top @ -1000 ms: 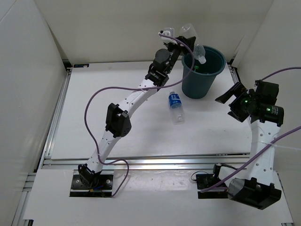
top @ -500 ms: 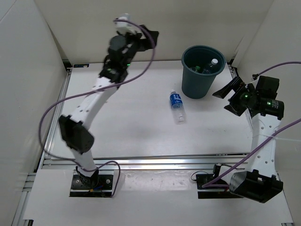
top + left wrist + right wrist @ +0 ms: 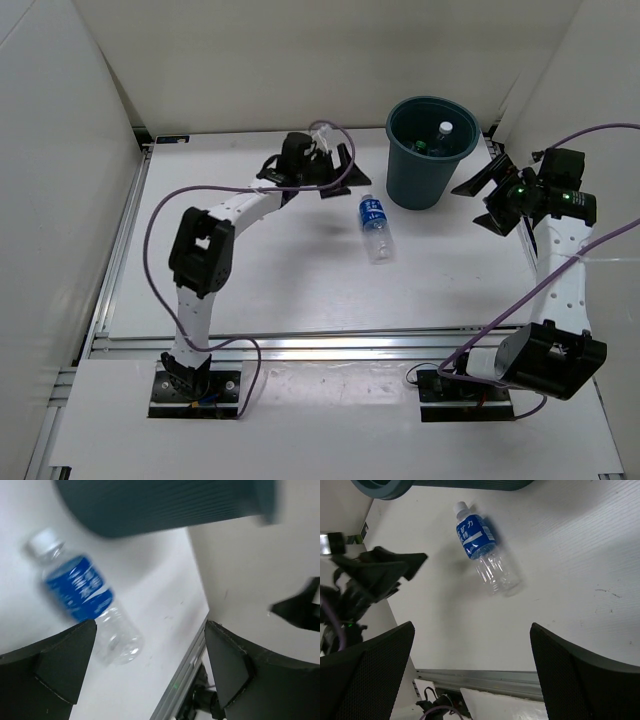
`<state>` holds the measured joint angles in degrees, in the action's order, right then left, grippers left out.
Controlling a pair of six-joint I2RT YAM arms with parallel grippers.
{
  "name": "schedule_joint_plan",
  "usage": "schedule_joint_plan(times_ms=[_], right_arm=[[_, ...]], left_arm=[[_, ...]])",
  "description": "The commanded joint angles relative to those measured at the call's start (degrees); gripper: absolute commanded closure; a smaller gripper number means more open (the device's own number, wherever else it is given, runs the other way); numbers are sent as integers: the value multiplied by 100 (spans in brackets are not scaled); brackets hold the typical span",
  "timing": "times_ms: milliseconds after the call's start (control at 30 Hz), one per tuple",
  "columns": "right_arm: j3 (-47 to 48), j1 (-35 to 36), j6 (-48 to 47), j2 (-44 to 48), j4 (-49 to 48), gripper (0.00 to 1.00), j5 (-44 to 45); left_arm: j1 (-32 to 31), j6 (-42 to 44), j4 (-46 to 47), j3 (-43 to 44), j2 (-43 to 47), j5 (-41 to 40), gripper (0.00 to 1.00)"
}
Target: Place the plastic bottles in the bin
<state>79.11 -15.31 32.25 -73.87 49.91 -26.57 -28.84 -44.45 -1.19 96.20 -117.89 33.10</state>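
A clear bottle with a blue label (image 3: pixel 374 226) lies on its side on the white table, cap toward the bin; it shows in the left wrist view (image 3: pixel 82 597) and the right wrist view (image 3: pixel 485 550). The dark teal bin (image 3: pixel 431 150) stands at the back right and holds a white-capped clear bottle (image 3: pixel 444 129) and a green one (image 3: pixel 420 147). My left gripper (image 3: pixel 338 172) is open and empty, well above the table just left of the lying bottle. My right gripper (image 3: pixel 482 205) is open and empty, raised to the right of the bin.
White walls close the table at the back and both sides. An aluminium rail (image 3: pixel 300 343) runs along the table's near edge and another along the left side (image 3: pixel 122 240). Purple cables hang from both arms.
The left arm let a clear bottle go into the bin, swung away to the left, then came partway down beside the lying bottle. The right gripper moved slightly up toward the bin.
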Motion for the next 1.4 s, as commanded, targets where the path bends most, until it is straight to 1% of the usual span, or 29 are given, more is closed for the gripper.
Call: schedule_joint_plan(times_ms=[0, 67, 200, 300, 333, 367, 533, 700, 767, 933, 1100, 1367], right_arm=[[262, -16, 9, 65, -210, 1, 28], [350, -16, -96, 65, -149, 1, 160], [474, -16, -149, 13, -148, 1, 213], [474, -16, -201, 13, -96, 1, 380], [552, -16, -202, -40, -96, 1, 485], [553, -16, -202, -40, -43, 1, 486], [693, -16, -254, -102, -43, 1, 547], [693, -16, -254, -207, -43, 1, 600], [754, -16, -254, -277, -43, 1, 600], [878, -16, -307, -383, -43, 1, 547], [878, -16, -360, -383, -43, 1, 600], [1071, -16, -412, -567, 10, 1, 653]], left_arm=[[-8, -407, -285, 617, -181, 539, 0], [54, -486, -285, 768, -435, 460, 0], [-8, -600, -355, 1601, -1121, 767, 0], [-130, -373, -627, 1971, -1596, 917, 0], [-131, -119, -993, 2268, -1780, 917, 0], [-131, -65, -1075, 2341, -1851, 917, 0], [-131, 331, -1515, 2219, -1922, 917, 0], [-131, 402, -1656, 2219, -2062, 917, 0], [-131, 454, -1727, 2358, -2116, 917, 0], [-183, 393, -1788, 2693, -2440, 917, 0], [-297, 340, -1893, 2825, -2669, 917, 0], [-298, 182, -1894, 3001, -3012, 1040, 0]])
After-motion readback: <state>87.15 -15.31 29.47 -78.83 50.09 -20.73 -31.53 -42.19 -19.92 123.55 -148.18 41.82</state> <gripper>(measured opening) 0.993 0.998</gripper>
